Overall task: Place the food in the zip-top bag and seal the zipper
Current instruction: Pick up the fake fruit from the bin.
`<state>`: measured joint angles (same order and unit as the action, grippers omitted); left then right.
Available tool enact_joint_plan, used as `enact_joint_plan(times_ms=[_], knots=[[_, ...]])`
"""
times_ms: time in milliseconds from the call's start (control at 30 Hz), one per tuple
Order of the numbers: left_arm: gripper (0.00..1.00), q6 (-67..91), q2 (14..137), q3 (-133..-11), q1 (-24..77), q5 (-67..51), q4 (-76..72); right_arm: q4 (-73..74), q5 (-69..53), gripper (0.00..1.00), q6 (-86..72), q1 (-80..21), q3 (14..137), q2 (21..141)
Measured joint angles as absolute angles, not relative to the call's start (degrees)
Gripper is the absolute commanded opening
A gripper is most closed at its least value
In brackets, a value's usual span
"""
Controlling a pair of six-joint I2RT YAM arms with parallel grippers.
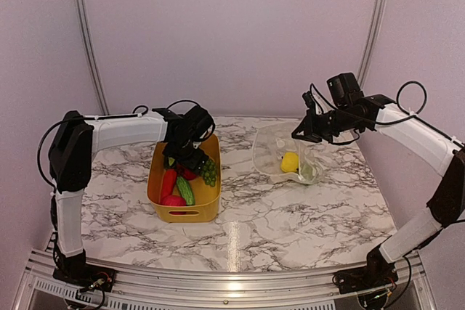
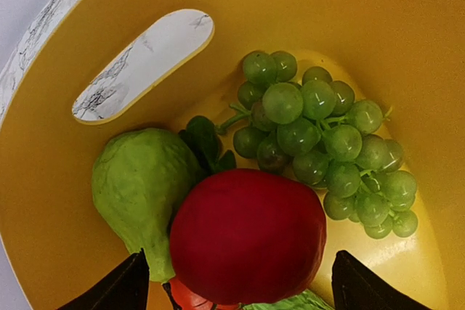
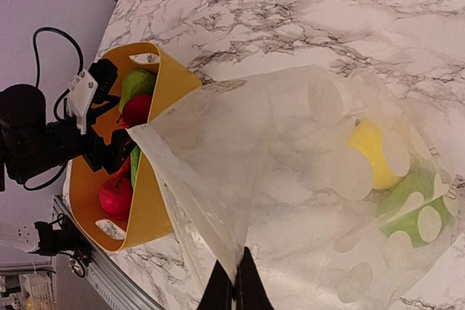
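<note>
Top external view: a white marble-patterned table (image 1: 290,215) carries everything. Two white and black robot arms reach over it from the near edge.

The left arm (image 1: 123,132) bends down into a yellow rectangular plastic bin (image 1: 182,213) on the table's left half. The right arm (image 1: 414,132) reaches to a clear soft zip-top bag printed with white dots (image 1: 270,152). The bag lies on the table to the right of the bin, apart from it.

The right gripper (image 1: 299,134) is pinched fully closed on the bag's mouth edge and holds that edge lifted. Inside the bag lie a yellow toy lemon (image 1: 290,162) and a green toy fruit (image 3: 414,208).

The left gripper (image 2: 240,284) is spread wide and grips nothing. Its black fingertips (image 2: 127,284) flank a red toy apple (image 2: 247,234) in the bin.

Beside that apple sit a green pear-shaped toy fruit (image 2: 138,186) and a bunch of green toy grapes (image 2: 327,143). Nearer the bin's front lie a red-orange elongated toy vegetable (image 1: 168,181), a dark green toy cucumber (image 1: 185,190) and a second red round fruit (image 1: 173,201).
</note>
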<state>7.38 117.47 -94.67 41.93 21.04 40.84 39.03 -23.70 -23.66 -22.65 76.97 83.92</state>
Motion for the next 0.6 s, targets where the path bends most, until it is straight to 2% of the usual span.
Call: enact_joint_plan(times_ms=[333,600], knots=[[0.90,6.4,122.5,-96.7,41.9,20.7,41.4,39.0,-23.6,0.00,-24.3,-22.8,77.0,83.9],[0.81,6.5,123.3,-98.1,41.9,20.7,42.2,39.1,-23.4,0.00,-24.3,-22.8,77.0,83.9]])
